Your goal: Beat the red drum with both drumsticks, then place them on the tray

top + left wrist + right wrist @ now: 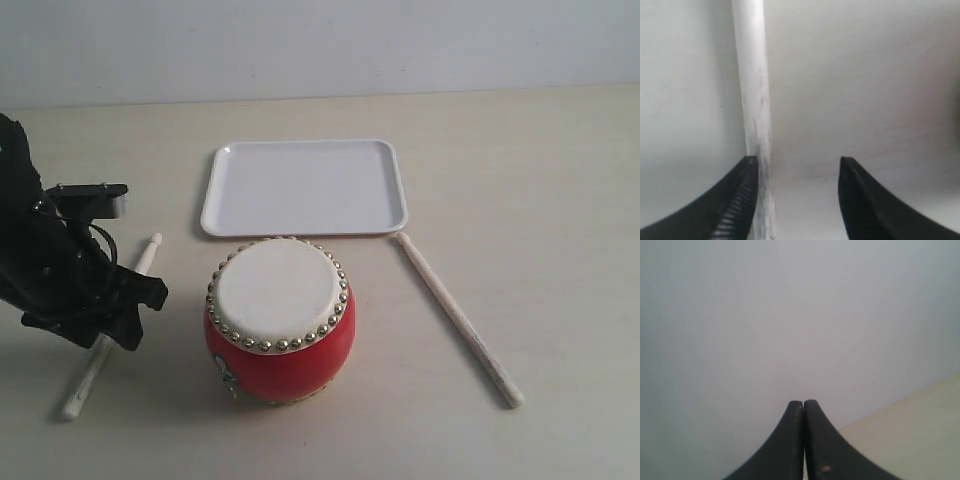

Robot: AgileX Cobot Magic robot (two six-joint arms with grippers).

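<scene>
first pick-up is in hand: at the frame's left the left tool (798,167) leans low over the left drumstick (85,383), jaws half open with the shaft under the left finger, so centring on the shaft before closing seems next. the right tool (803,407) is pressed together, empty. the other drumstick (457,318) lies on the surface (520,160) right of the red drum (280,320), below the tray (300,185).

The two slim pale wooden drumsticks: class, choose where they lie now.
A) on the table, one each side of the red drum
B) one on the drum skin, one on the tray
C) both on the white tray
A: the right drumstick and the left drumstick lie on the beige table, flanking the glossy red barrel-shaped drum; neither lies on the flat white rectangular tray.
</scene>
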